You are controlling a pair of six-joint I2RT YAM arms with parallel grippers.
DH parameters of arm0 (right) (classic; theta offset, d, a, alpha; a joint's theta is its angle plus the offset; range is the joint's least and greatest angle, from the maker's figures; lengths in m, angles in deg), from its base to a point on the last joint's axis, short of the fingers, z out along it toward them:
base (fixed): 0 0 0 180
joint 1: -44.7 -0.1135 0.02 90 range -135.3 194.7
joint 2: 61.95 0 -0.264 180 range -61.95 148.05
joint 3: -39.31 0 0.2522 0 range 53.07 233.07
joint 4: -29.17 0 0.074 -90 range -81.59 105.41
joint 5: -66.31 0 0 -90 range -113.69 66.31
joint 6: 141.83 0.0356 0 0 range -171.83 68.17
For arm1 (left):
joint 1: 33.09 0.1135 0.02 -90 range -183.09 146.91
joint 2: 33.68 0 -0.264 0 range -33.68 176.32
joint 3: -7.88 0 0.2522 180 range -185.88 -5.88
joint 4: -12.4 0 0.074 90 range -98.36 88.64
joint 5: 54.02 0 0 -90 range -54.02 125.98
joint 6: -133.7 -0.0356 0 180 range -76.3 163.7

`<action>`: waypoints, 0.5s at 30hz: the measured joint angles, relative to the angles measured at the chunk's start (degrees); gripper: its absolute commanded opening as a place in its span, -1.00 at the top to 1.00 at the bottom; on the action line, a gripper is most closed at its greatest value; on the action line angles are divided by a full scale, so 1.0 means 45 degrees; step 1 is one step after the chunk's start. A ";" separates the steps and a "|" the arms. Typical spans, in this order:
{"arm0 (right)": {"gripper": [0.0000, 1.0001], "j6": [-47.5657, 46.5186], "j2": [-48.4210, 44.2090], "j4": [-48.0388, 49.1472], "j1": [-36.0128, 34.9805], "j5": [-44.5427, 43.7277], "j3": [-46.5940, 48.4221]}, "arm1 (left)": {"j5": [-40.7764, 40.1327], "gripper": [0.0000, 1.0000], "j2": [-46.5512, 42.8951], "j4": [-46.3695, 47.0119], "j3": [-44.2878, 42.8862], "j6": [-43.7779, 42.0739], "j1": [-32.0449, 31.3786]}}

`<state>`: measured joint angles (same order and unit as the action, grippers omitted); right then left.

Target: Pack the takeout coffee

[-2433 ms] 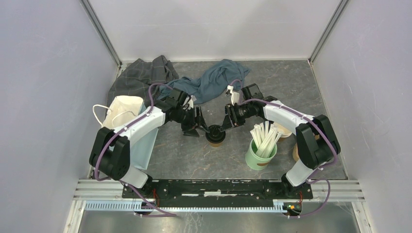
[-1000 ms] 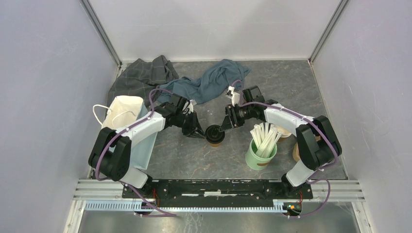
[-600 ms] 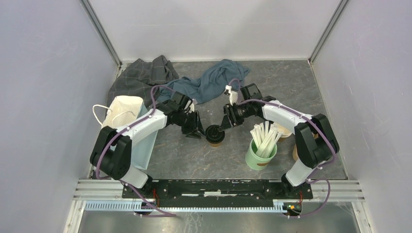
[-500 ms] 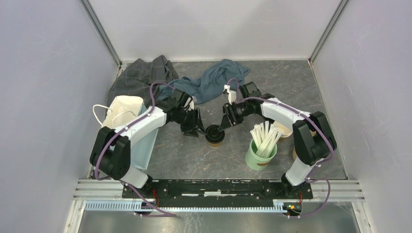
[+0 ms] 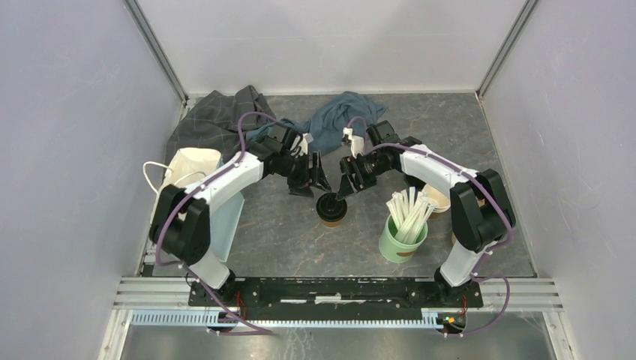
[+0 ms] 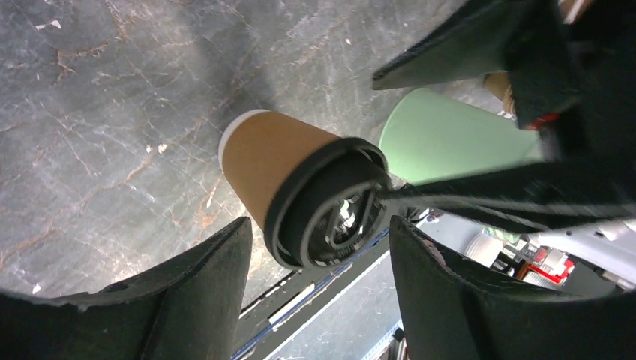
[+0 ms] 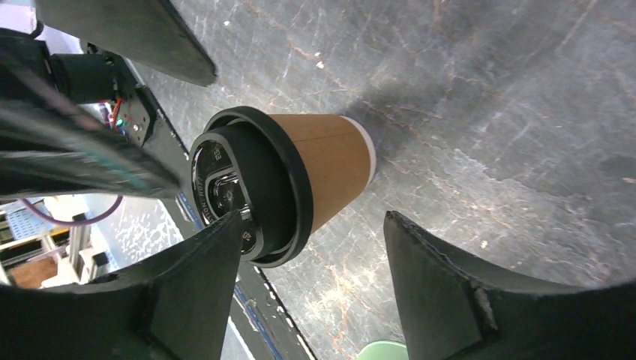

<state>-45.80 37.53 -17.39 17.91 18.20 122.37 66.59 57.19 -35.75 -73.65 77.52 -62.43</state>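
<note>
Cup stands upright at the middle of the table, black lid on. The left gripper and right gripper hover just behind it, both spread wide and holding nothing. One should probably close gently on the brown wall under the lid and carry it level. The bag at left is the likely target. A stirrer cup stands near, and the arms crowd each other.

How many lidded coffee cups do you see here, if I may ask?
1: the lidded coffee cup stands left of the green stirrer cup; another may be hidden behind the right arm.
</note>
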 measured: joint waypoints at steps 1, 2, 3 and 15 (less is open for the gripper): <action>-0.64 0.0126 0.0000 -0.0078 0.0000 -0.0165 0.0117 | 0.0024 -0.41 0.0374 0.0078 -0.0073 0.0000 0.0000; -0.66 0.0248 -0.0010 -0.0136 0.0000 -0.0321 0.0223 | 0.0039 -0.39 0.0617 0.0112 -0.0126 -0.0005 0.0000; -0.66 0.0393 -0.0029 -0.0160 0.0005 -0.0466 0.0316 | 0.0058 -0.35 0.0894 0.0117 -0.0180 -0.0005 0.0000; -0.37 0.1506 -0.0860 -0.0107 -0.0185 -0.0301 -0.1127 | 0.0379 0.05 0.1268 0.0466 -0.0034 0.0000 0.0005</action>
<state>-39.03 33.66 -17.87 17.08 16.85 117.30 68.29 62.90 -33.65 -73.80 77.52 -62.41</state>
